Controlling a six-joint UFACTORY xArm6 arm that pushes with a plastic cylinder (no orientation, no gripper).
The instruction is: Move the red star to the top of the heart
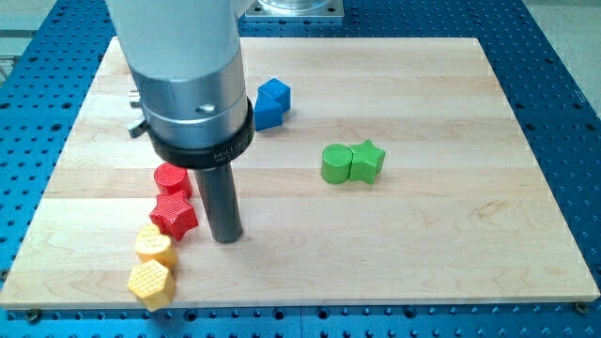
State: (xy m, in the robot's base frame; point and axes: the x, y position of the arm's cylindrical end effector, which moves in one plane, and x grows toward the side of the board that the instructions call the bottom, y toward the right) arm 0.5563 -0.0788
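The red star [175,215] lies at the board's lower left. My tip [225,238] rests on the board just to the right of the red star, close to it or touching it. A yellow block [153,245] that looks like a heart sits directly below and left of the red star, touching it. A red cylinder [173,178] sits just above the red star. The arm's grey housing [188,75] hides part of the board's upper left.
A yellow hexagon [150,284] lies near the board's bottom edge, below the heart. A blue block [272,101] sits at upper centre. A green block [335,162] and a green star [366,161] touch each other right of centre. The wooden board [451,235] sits on a blue perforated table.
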